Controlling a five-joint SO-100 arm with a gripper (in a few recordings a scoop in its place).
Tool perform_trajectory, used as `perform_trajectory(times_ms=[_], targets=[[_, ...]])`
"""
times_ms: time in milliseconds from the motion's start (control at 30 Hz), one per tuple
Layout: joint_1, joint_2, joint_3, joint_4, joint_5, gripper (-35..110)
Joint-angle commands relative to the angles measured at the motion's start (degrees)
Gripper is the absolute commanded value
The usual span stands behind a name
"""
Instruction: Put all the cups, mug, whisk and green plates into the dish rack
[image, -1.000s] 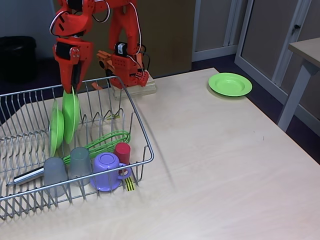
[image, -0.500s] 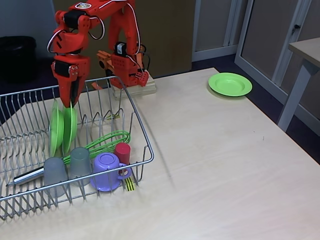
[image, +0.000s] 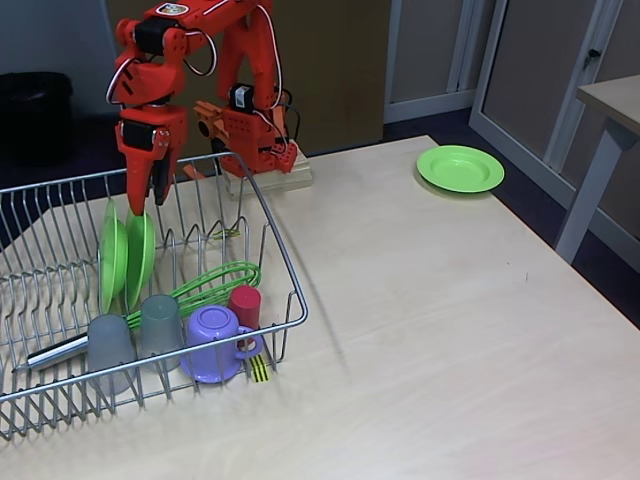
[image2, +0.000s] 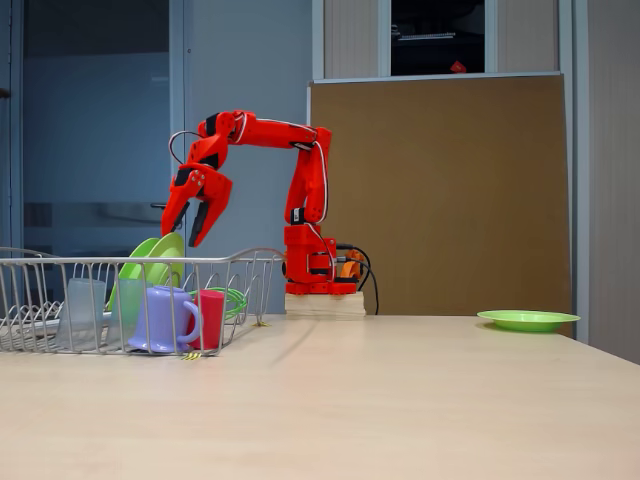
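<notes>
The rack (image: 150, 300) runs off the left edge in both fixed views, so its far end is cut off. In the side-on view the wires and the mug (image2: 160, 318) cover most of the whisk, just a sliver of green shows past the red cup (image2: 210, 318). The two standing plates (image2: 150, 262) overlap there, hard to separate. The whisk (image: 150, 305) handle is partly hidden behind the grey cups (image: 135, 335).
</notes>
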Motion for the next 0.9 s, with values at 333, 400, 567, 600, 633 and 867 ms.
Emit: perform_trajectory(times_ms=[333,400,567,600,633,867], targets=[[-4.13,10.37,-1.32,5.36,0.18,16],[-4.22,9.76,-1.14,4.48,-0.18,15],[-2.90,7.03,-1.49,2.55,-1.67,14],[-2.46,6.33,-1.49,1.85,-2.02,13],[-2.02,5.36,-1.49,1.05,-2.64,13],[1.58,-3.16,-1.23,-4.92,-6.50,11]])
